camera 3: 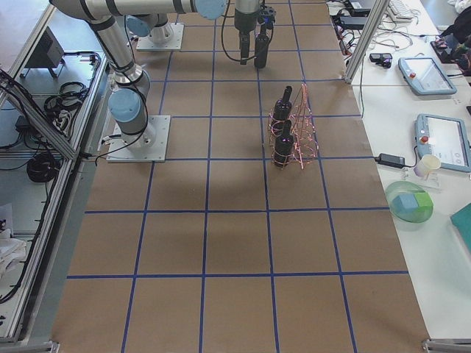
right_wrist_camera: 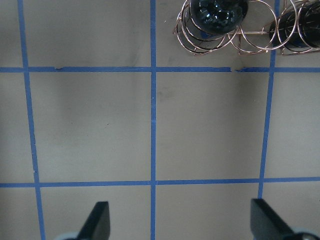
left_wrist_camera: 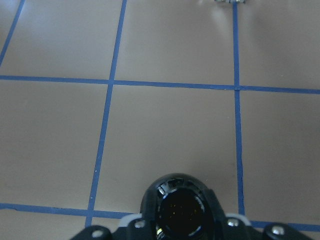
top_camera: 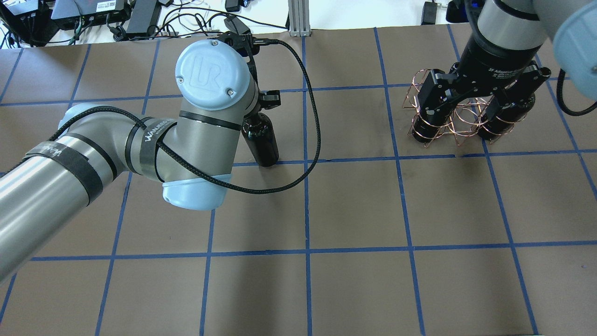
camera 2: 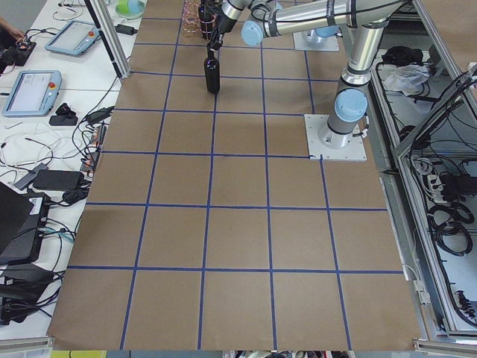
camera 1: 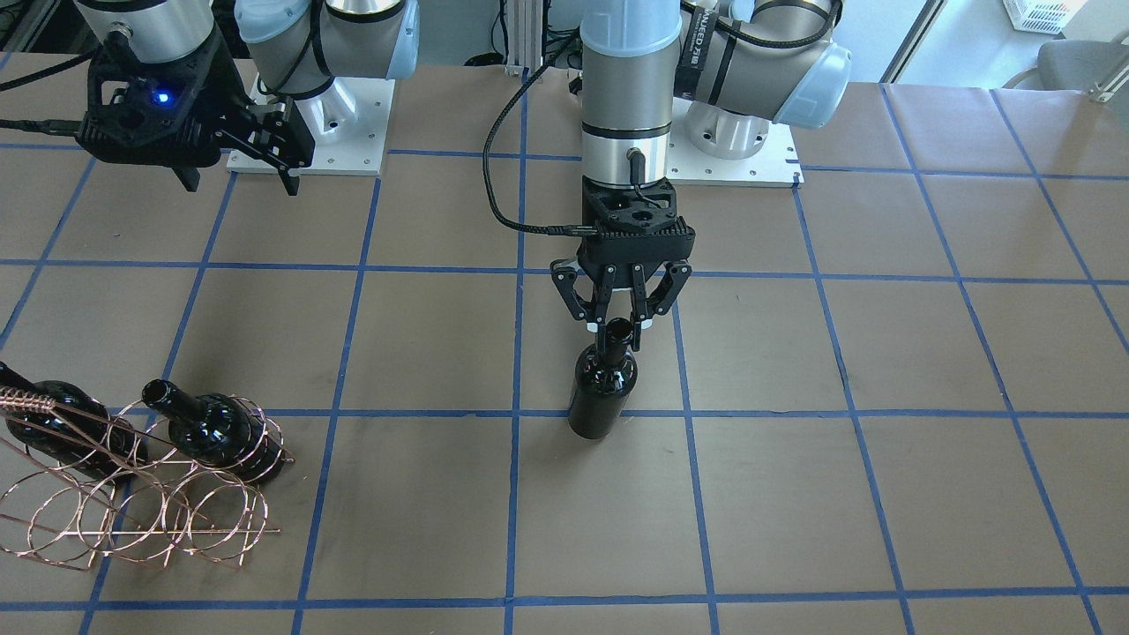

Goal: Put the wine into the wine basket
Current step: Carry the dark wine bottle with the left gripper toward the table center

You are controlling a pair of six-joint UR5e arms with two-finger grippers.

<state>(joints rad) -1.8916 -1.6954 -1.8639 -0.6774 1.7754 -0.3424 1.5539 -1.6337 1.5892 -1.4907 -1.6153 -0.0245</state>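
A glossy black, unlabelled wine bottle [camera 1: 602,388] stands upright mid-table, its neck pinched by the left gripper [camera 1: 620,328]. Well apart, the rose-gold wire wine basket [camera 1: 176,530] cradles two matching bottles [camera 1: 216,430] lying in its rings.

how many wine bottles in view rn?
3. Upright bottle mid-table, neck in the left gripper; second bottle and third bottle lie in the wine basket. None seem hidden.

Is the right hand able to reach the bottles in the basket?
Probably yes. The right hand hangs open in the air near the basket, and nothing stands between it and the two bottles in it.
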